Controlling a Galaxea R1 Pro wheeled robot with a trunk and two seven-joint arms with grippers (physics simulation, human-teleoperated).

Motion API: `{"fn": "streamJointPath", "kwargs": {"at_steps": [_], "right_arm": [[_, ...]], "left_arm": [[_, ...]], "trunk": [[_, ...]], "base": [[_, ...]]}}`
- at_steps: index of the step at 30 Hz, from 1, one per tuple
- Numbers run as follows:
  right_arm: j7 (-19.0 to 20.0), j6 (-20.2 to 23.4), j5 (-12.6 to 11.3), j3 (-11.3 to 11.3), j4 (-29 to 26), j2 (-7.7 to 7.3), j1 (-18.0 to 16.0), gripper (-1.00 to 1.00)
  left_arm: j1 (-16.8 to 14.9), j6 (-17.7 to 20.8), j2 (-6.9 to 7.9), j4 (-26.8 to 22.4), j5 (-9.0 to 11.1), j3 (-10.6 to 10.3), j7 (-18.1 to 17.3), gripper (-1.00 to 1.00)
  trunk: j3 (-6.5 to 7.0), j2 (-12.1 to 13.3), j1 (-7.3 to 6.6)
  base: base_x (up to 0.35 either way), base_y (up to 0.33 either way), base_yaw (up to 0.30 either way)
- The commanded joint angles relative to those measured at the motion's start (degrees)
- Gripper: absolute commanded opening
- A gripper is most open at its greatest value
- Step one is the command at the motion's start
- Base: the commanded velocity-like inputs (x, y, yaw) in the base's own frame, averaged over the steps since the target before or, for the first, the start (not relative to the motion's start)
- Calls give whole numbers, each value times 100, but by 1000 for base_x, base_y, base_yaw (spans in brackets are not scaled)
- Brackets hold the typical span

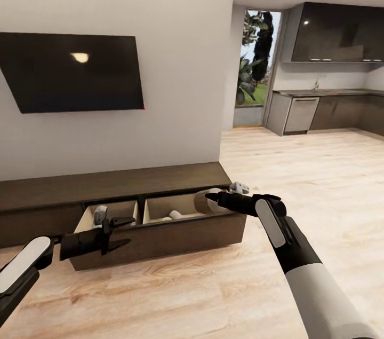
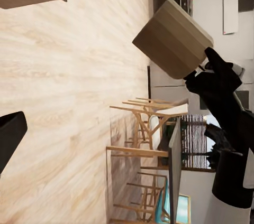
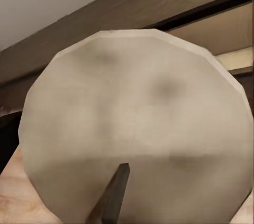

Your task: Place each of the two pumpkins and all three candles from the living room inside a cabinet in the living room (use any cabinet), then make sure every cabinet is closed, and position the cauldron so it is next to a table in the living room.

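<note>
Right gripper (image 1: pixel 212 199): I have it clamped on a tan candle (image 1: pixel 205 202), held tilted over the right end of the open drawer.
Candle, right wrist view: its round end face (image 3: pixel 137 129) sits close to the lens, one dark finger (image 3: pixel 111 197) across it.
Left gripper (image 1: pixel 124 231): fingers spread, holding nothing, in front of the drawer's left compartment.
Cabinet (image 1: pixel 106 184): long, low, dark brown, under the wall TV (image 1: pixel 72 72); drawer pulled out, pale inside, a whitish object (image 1: pixel 175 215) lying in the right compartment.

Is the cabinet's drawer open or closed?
Open. The wide drawer of the cabinet is pulled out, showing pale wood insides. The right gripper holds a candle over its right end.
</note>
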Motion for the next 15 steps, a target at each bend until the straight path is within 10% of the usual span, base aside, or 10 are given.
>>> {"fn": "streamJointPath", "kwargs": {"at_steps": [1,15], "right_arm": [[44,-1,31,1,-4,-1,-5,-100],[29,-55,-20,-8,-5,-8,-5,-100]], "left_arm": [[-6,3,5,3,-42,-11,-55,100],[-6,3,6,6,-43,-11,-55,100]], "trunk": [[-6,-3,3],[-6,-3,3]], "base": [[333,0,5],[336,0,1]]}}
